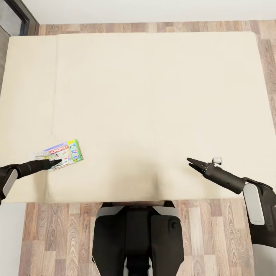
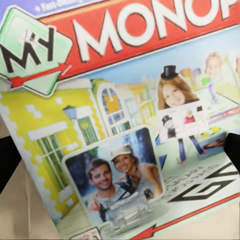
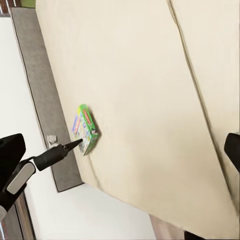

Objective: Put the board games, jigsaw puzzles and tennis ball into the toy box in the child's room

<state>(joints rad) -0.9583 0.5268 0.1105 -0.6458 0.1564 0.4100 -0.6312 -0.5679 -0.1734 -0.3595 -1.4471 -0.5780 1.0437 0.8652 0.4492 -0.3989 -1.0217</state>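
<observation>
Monopoly box (image 2: pixel 130 125): its edges are cut off in the left wrist view. Left gripper (image 1: pixel 57 162) hides part of its left end; jaw state unreadable.

floor (image 1: pixel 214 237): wood planks in mixed brown and grey tones, seams running front to back, showing along the near edge and as a strip at the far side
wall (image 1: pixel 153 9): plain white, a band across the far end of the room
doorway (image 1: pixel 17 17): dark frame in the far left corner, greyish inside, can't really tell what's past it
baseboard-ish line: too thin to say
</observation>
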